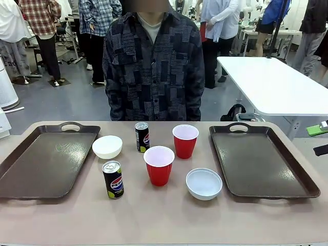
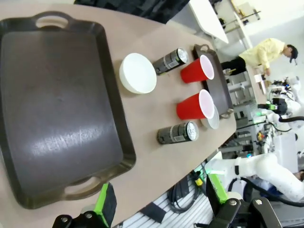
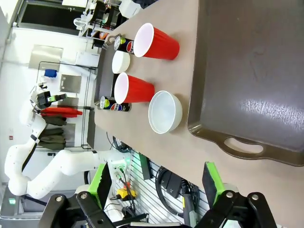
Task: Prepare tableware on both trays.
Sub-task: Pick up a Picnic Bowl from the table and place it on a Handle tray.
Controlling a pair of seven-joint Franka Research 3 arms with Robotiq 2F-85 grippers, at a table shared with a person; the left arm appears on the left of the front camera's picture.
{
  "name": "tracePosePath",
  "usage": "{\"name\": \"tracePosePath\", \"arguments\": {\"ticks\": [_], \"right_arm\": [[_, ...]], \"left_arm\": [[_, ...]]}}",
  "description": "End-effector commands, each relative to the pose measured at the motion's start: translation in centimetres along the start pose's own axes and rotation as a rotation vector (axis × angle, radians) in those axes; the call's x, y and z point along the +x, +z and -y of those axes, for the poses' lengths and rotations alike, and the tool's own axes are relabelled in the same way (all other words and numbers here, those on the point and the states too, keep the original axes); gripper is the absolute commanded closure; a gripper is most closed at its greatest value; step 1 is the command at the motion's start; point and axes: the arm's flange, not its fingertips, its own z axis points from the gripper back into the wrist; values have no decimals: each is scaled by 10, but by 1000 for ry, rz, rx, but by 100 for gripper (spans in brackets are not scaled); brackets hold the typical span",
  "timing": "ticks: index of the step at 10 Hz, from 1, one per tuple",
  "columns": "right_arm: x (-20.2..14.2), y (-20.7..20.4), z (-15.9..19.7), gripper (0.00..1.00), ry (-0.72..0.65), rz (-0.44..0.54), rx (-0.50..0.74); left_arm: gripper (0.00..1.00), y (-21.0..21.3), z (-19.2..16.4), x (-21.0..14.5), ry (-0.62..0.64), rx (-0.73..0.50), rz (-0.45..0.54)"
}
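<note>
Two dark brown trays lie at the table's ends, the left tray (image 1: 46, 164) and the right tray (image 1: 261, 159), both bare. Between them stand two red cups (image 1: 185, 141) (image 1: 159, 165), two white bowls (image 1: 107, 146) (image 1: 204, 183) and two black Pepsi cans (image 1: 142, 137) (image 1: 113, 179), all upright. My left gripper (image 2: 160, 199) hangs open high above the near edge beside the left tray (image 2: 52, 109). High by the near right corner of the right tray (image 3: 251, 71), my right gripper (image 3: 155, 185) is open too, with a bowl (image 3: 165, 112) well to its left. Neither holds anything.
A person (image 1: 152, 66) stands at the far side of the table, behind the middle, hands out of sight. A white table (image 1: 271, 82) and other people are farther back. Bare tabletop runs along the near edge (image 1: 164, 220).
</note>
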Motion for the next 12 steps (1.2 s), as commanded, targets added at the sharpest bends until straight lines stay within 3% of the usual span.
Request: {"name": "tracePosePath", "arguments": {"ticks": [1, 12], "right_arm": [[1, -1, 1, 0, -5, -2, 3], [1, -1, 1, 0, -5, -2, 3]], "left_arm": [[0, 0, 0, 1, -1, -7, 1], [0, 0, 0, 1, -1, -7, 1]]}}
